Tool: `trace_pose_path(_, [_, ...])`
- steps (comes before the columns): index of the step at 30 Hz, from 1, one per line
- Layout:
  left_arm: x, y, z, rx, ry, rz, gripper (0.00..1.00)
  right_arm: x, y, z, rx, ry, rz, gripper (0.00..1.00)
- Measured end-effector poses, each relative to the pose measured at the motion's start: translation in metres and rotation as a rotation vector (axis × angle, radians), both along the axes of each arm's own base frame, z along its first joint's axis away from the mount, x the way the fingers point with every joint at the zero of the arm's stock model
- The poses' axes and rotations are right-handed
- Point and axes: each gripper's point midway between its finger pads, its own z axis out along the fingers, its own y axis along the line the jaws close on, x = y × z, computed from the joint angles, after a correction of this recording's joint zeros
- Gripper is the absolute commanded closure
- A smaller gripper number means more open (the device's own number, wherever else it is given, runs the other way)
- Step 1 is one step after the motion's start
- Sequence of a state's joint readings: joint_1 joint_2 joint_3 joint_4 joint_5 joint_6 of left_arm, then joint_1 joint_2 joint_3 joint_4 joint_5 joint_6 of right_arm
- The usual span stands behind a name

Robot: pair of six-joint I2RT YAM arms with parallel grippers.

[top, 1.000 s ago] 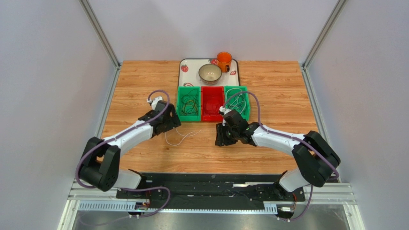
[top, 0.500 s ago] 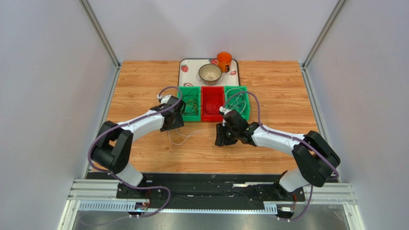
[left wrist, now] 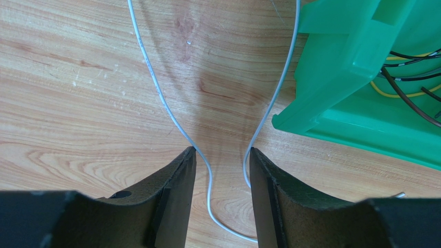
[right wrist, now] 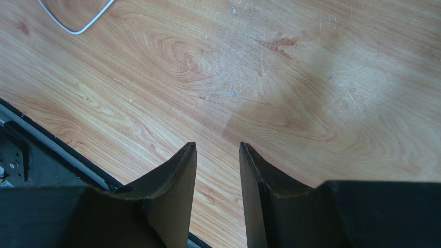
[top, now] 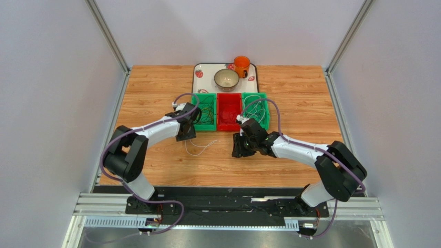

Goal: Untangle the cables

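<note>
Where thin white cable (left wrist: 161, 98) loops on grained table (left wrist: 62, 108) | glossy green bin (left wrist: 352, 67)

The left arm (top: 150, 132) rises from its base at the near edge of the surface, bends at an elbow out toward the left edge, and stretches its forearm rightward toward the middle. The left end effector (left wrist: 221, 151) points down close over the surface, its fingers (left wrist: 176, 178) parted by a narrow gap. The right arm (top: 305, 150) folds near the right edge and reaches leftward, low. The right end effector (right wrist: 217, 145) also faces down at the surface, its fingers apart by a similar gap.
</note>
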State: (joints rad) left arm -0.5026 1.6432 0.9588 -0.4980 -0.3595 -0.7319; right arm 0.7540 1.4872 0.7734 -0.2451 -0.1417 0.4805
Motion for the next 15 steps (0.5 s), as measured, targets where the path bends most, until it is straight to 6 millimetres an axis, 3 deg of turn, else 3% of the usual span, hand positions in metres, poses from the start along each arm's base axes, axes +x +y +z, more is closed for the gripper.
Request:
trace_pose_path(10, [0.0077, -0.0077, -0.0077, 0.007, 0.037, -0.029, 0.82, -0.0001, 0.0, 0.0, -0.001, -0.001, 0.003, 0.6])
trace_pose_path(14, [0.0063, -0.0078, -0.0083, 0.007, 0.045, -0.035, 1.0, -0.0001, 0.0, 0.0, -0.001, -0.001, 0.003, 0.61])
trace_pose_path(15, [0.0059, -0.0079, -0.0084, 0.008, 0.047, -0.037, 1.0, -0.0001, 0.0, 0.0, 0.0, -0.001, 0.003, 0.61])
